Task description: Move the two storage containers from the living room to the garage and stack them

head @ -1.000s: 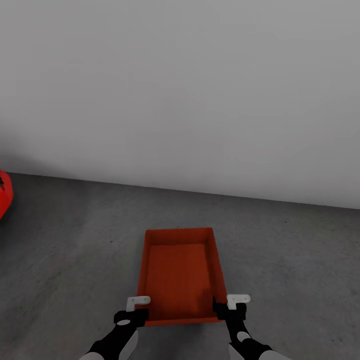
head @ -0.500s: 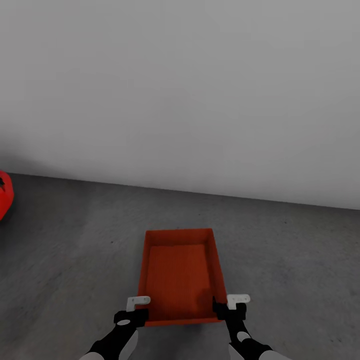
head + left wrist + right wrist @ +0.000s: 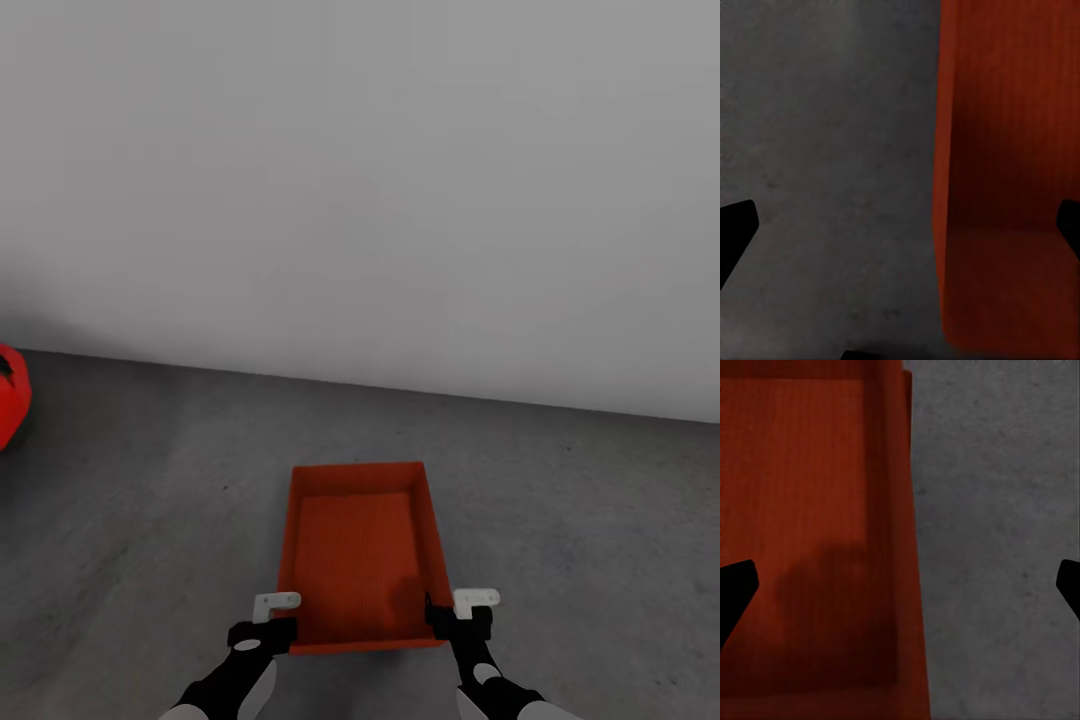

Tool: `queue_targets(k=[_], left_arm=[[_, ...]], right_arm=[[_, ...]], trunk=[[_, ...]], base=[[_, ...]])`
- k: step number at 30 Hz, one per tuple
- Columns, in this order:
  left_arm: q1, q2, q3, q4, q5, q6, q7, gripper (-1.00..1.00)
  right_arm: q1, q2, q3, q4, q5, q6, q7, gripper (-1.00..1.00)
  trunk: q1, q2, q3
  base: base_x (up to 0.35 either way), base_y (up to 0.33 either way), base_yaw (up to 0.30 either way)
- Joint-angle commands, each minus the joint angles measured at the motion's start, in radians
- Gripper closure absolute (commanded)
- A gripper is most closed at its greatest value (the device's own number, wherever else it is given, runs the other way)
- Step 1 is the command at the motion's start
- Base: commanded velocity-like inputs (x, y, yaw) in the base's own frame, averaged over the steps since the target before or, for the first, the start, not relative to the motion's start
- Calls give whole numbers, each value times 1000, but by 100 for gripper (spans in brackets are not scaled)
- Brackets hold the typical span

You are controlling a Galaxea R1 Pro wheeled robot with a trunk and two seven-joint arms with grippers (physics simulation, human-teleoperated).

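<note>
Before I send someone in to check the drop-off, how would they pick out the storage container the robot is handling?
Find the plain white wall and the dark grey floor below it. In the middle of that floor sits the storage container, with the left gripper and right gripper open astride its near corners. It is a matte orange-red, straight-walled, open-top bin, unlike the glossy red rounded thing far left.

an orange-red, open-top box-shaped storage container (image 3: 360,550) sits flat and empty on the dark grey rough floor (image 3: 580,520), near the white wall.
</note>
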Motion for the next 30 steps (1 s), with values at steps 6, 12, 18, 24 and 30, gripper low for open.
queue_targets(k=[6,12,18,24,30], left_arm=[[0,0,-3,-1,3,2,4,-100],[0,0,-3,-1,3,2,4,-100],[0,0,-3,-1,3,2,4,-100],[0,0,-3,-1,3,2,4,-100],[0,0,-3,-1,3,2,4,-100]], right_arm=[[-1,1,8,2,0,-1,-12,-100],[-1,2,8,1,0,-2,-15,-100],[-1,1,8,3,0,-8,-15,-100],[-1,0,8,6,0,-16,-15,-100],[-1,0,8,6,0,-16,-15,-100]], trunk=[[-23,42,18],[-46,84,37],[-69,126,56],[-92,168,75],[-115,210,93]], base=[[0,0,0],[0,0,0],[0,0,0],[0,0,0],[0,0,0]])
